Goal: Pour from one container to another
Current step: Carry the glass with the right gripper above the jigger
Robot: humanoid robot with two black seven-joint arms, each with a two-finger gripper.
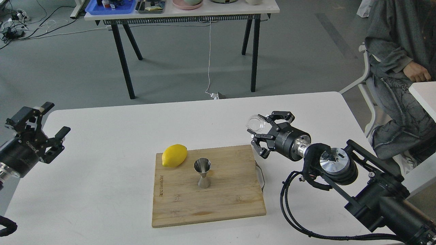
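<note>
A: Where was the cup [256,123] seen?

B: It was held at its rim end by the right gripper [265,135], upright, above the table [102,143] and off the right edge of the board [218,200]. The fingers were closed about it.

A: And the jigger [203,173]?

B: It was stood upright near the middle of the board, just right of the lemon [174,155]. From the cup it lay to the left and nearer the robot, well apart.

A: Which arm was nearer the jigger?

B: The right, it was judged. The left gripper [47,132] was held open and empty, far left of the board. A carry leftward over the jigger's mouth was judged to be needed before pouring.
</note>
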